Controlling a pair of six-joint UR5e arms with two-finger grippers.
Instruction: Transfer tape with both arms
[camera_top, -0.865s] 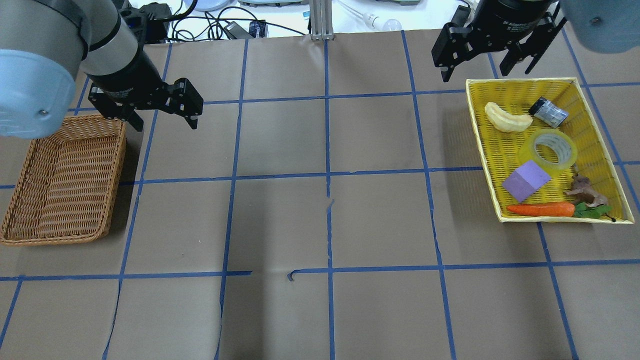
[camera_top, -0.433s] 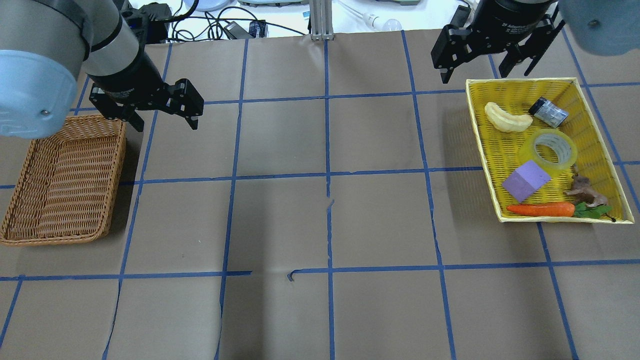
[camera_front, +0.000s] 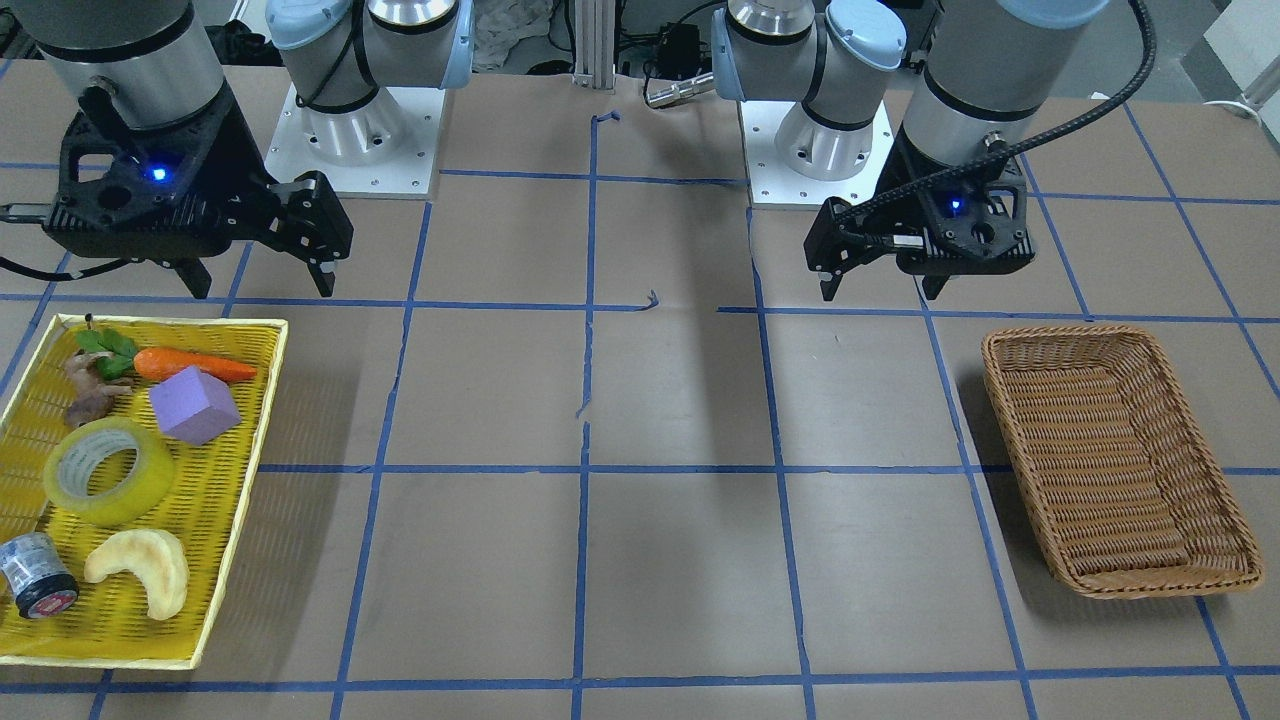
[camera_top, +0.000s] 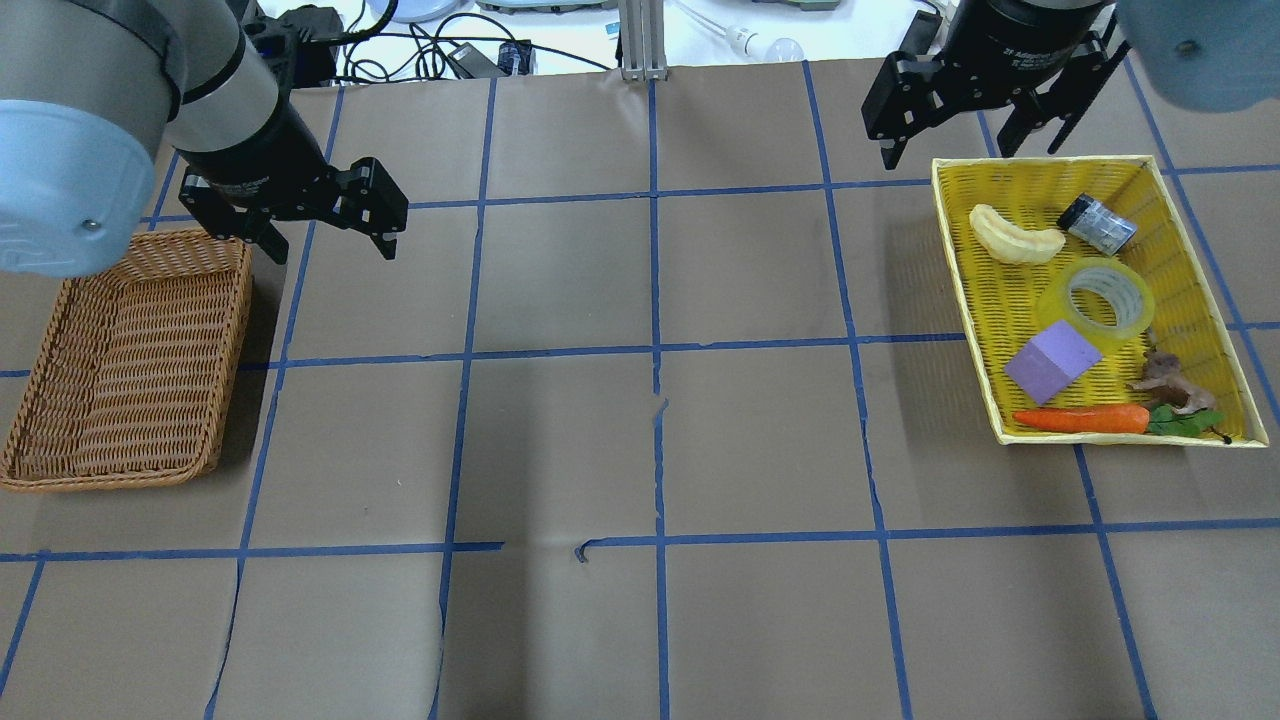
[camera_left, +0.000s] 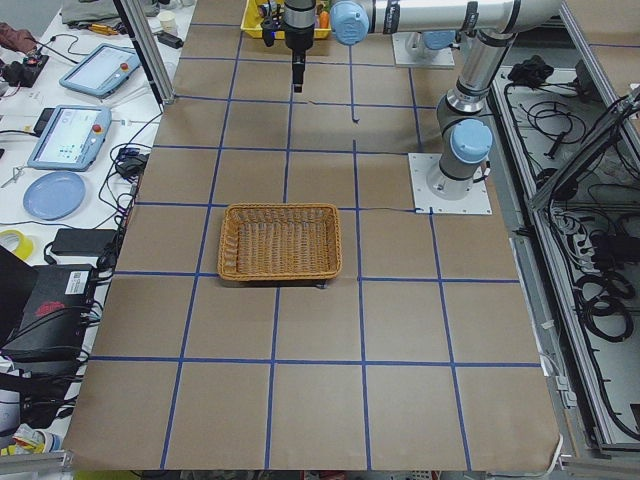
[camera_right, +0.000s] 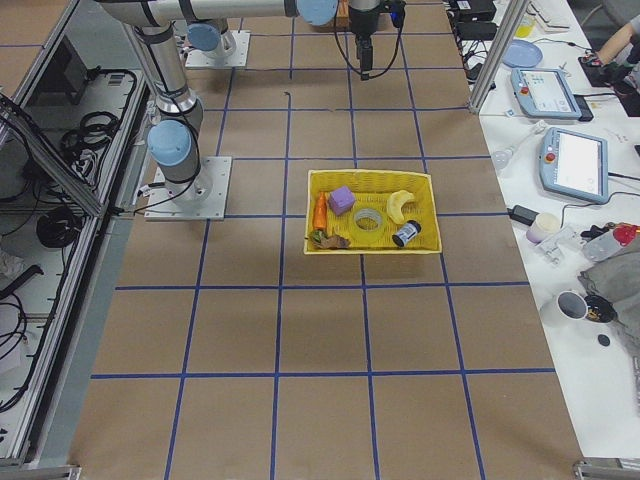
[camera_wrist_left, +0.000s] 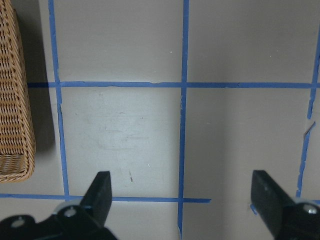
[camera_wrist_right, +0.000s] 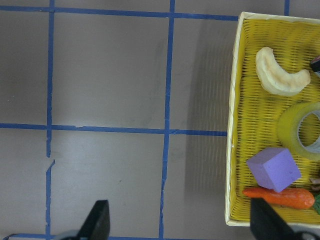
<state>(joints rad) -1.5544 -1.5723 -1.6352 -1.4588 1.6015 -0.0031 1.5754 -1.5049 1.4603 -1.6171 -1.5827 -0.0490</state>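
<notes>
The tape (camera_top: 1050, 300) is a yellowish translucent roll lying flat in the yellow tray (camera_top: 960, 270) at the table's right. It also shows in the front view (camera_front: 130, 500), in the right wrist view (camera_wrist_right: 295, 131) and in the exterior right view (camera_right: 368, 218). My right gripper (camera_top: 950, 150) is open and empty, raised beyond the tray's far left corner; it also shows in the front view (camera_front: 260, 288). My left gripper (camera_top: 330, 250) is open and empty, hovering just right of the wicker basket's far corner; it also shows in the front view (camera_front: 880, 293).
The tray also holds a pale crescent (camera_top: 1015, 237), a small dark-lidded jar, a purple cube (camera_top: 1052, 362), a carrot (camera_top: 1080, 419) and a brown figure (camera_top: 1165, 380). A wicker basket (camera_top: 230, 370) stands at the left. Cables lie past the far edge.
Both grippers have shifted only slightly and stay open. The tape and the other things in the tray have not moved.
</notes>
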